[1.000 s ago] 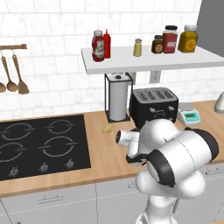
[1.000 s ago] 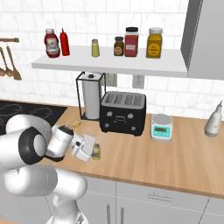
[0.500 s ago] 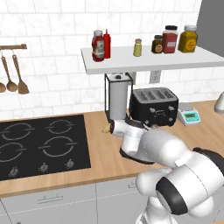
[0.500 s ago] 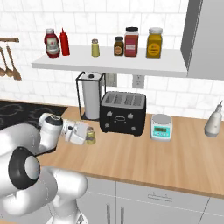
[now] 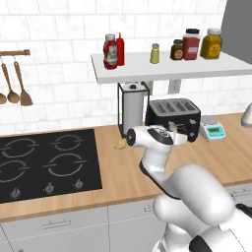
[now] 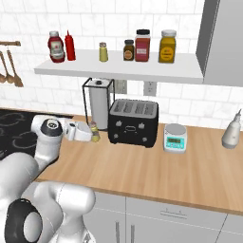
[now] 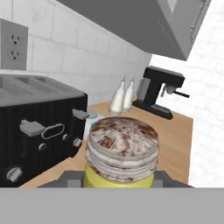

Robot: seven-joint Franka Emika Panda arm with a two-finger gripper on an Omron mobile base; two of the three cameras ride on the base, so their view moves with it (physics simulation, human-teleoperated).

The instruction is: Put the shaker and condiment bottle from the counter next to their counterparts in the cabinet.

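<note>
Wooden surface (image 6: 156,166) carries the toaster (image 6: 133,122) at mid frame; the gripper (image 6: 90,134), having swung from lower centre toward its left, holds jaws clamped on the shaker (image 6: 95,132), lifted, likely bound for the cabinet (image 6: 118,70) in the upper frame.

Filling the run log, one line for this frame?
gripper: shut on shaker | position: above counter, left of toaster | condiment bottle: on cabinet

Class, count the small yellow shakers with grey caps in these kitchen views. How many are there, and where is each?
2. One olive shaker stands on the white shelf, right of the red bottles. The other shaker is at the end effector, just left of the toaster.
</note>
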